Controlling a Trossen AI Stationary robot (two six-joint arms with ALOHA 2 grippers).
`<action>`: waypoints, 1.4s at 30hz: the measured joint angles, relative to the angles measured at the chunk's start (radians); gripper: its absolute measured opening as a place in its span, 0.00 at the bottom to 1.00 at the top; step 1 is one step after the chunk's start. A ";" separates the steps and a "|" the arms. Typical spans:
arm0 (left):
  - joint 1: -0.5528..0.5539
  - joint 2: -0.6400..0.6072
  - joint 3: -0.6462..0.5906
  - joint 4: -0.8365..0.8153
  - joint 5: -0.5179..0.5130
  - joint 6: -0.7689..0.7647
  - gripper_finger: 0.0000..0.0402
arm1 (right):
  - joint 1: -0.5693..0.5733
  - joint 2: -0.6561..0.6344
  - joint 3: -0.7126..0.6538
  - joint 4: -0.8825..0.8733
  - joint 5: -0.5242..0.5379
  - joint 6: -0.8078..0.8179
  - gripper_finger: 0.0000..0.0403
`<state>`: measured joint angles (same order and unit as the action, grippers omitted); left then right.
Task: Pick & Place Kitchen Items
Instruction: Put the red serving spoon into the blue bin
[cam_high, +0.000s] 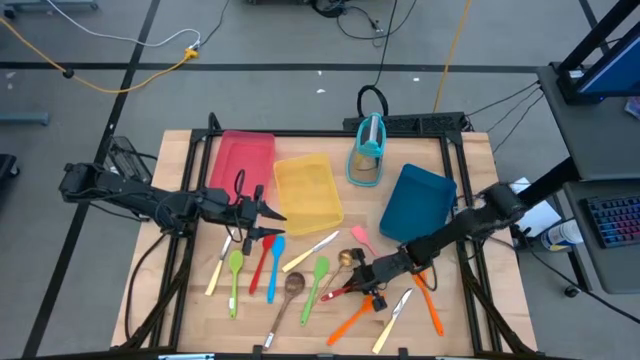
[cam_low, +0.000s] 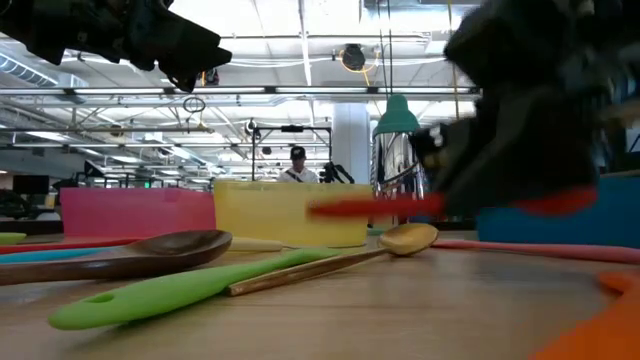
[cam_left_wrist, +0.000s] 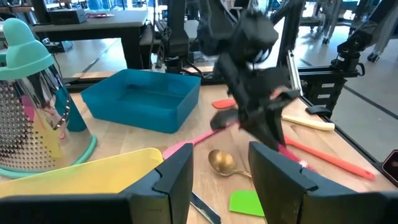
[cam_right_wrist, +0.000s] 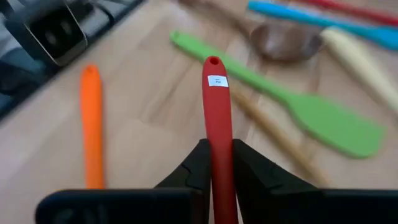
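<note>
Right fingers pinching a red utensil's handle, low over the counter's front

The right gripper (cam_right_wrist: 217, 163) has its fingers pressed on the red utensil (cam_right_wrist: 217, 112), whose long axis runs straight out ahead of them, lifted clear of the counter (cam_high: 300, 335) judging by the low view. A small white sticker near its hanging hole is unreadable. Beyond lie a green spatula (cam_right_wrist: 292, 99) and an orange utensil (cam_right_wrist: 92, 124). Farther left, the left gripper (cam_high: 272, 224) hovers, fingers spread, empty.

Bright overhead ceiling lights (cam_low: 300, 25) glare; the right arm (cam_low: 530, 110) blurs.
</note>
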<state>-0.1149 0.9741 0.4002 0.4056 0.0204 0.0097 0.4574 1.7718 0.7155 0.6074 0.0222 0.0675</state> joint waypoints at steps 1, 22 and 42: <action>0.000 0.000 0.000 -0.001 0.000 0.000 0.39 | 0.001 -0.038 0.001 -0.038 0.003 0.000 0.09; 0.000 0.000 0.000 -0.017 0.000 -0.015 0.39 | -0.007 -0.669 0.003 -1.206 0.898 0.911 0.11; 0.000 0.000 0.000 -0.019 -0.001 -0.018 0.39 | -0.288 -0.649 -0.250 -1.345 0.734 1.478 0.12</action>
<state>-0.1150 0.9741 0.4000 0.3862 0.0196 -0.0086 0.1696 1.1225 0.4652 -0.7378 0.7567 1.5451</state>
